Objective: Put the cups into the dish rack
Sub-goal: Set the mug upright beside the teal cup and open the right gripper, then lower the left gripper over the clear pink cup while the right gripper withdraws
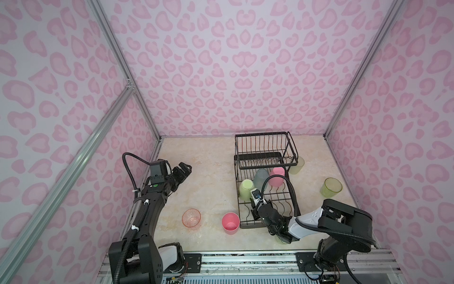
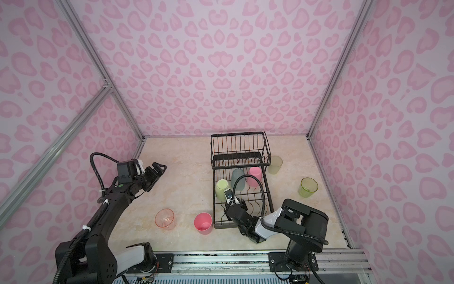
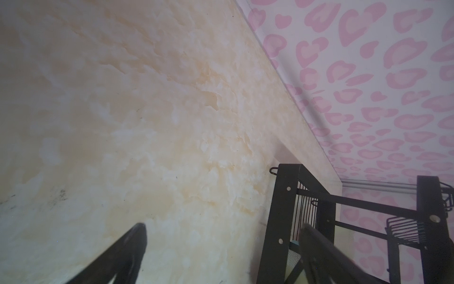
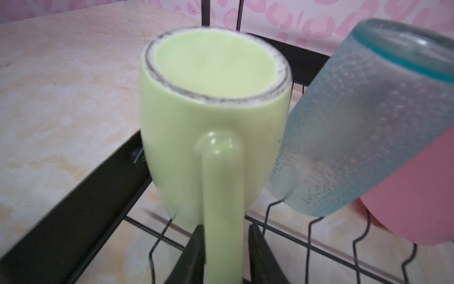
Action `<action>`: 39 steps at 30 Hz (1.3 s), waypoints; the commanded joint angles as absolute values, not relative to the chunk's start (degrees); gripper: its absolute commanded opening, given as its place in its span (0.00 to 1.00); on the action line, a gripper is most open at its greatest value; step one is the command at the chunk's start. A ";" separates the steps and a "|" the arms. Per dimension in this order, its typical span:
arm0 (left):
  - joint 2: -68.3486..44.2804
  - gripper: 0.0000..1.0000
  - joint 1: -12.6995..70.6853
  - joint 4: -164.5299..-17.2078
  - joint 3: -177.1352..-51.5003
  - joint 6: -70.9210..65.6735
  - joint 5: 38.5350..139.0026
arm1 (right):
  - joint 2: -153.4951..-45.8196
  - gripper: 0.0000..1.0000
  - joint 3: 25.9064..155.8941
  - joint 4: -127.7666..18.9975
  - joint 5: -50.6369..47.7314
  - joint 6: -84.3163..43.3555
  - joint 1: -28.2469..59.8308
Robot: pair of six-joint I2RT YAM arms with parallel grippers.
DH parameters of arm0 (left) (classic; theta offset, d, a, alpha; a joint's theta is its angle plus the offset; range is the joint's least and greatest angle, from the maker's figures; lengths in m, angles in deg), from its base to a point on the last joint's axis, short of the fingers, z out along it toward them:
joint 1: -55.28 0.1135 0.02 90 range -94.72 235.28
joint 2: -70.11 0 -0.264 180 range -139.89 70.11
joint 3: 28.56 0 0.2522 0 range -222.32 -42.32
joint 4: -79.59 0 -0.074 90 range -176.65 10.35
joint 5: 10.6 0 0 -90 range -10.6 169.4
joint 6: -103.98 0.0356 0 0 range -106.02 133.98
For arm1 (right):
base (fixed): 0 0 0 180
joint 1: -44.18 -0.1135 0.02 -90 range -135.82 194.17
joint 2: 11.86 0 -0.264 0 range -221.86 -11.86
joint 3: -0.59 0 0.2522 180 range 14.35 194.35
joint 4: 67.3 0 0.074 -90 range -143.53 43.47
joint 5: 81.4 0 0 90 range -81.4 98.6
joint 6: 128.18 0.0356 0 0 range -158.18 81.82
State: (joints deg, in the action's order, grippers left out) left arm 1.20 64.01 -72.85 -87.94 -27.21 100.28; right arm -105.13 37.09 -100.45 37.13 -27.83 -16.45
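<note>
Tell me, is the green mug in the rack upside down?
Upside down. The pale-green mug shows its rough bottom ring on top, mouth down on the dish rack wires.

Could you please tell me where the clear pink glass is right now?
In both top views the clear pink glass stands upright on the table near the front edge, just left of a pink tumbler, outside the dish rack.

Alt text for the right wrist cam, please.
An upside-down pale-green mug stands in the dish rack, its handle facing the camera between the right gripper's slightly parted fingers. A frosted teal tumbler leans beside it, with a pink tumbler behind that.
</note>
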 commanded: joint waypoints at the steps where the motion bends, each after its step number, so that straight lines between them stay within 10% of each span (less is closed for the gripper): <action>1: 1.39 0.99 64.12 -71.20 -88.20 -26.10 98.65 | -103.71 0.37 37.03 -99.71 36.67 -28.22 -16.40; 13: 0.01 0.99 64.00 -61.84 -91.20 -25.92 92.47 | -92.70 0.69 34.74 -92.29 35.28 -29.49 -16.41; 39: -1.92 0.89 44.12 -29.46 -105.49 -42.47 73.96 | -77.00 0.64 44.36 -55.19 34.67 -19.59 -12.54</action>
State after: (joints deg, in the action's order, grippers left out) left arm -1.72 46.22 -35.45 -104.27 -36.74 77.33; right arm -77.72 43.89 -59.58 34.47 -21.23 -12.71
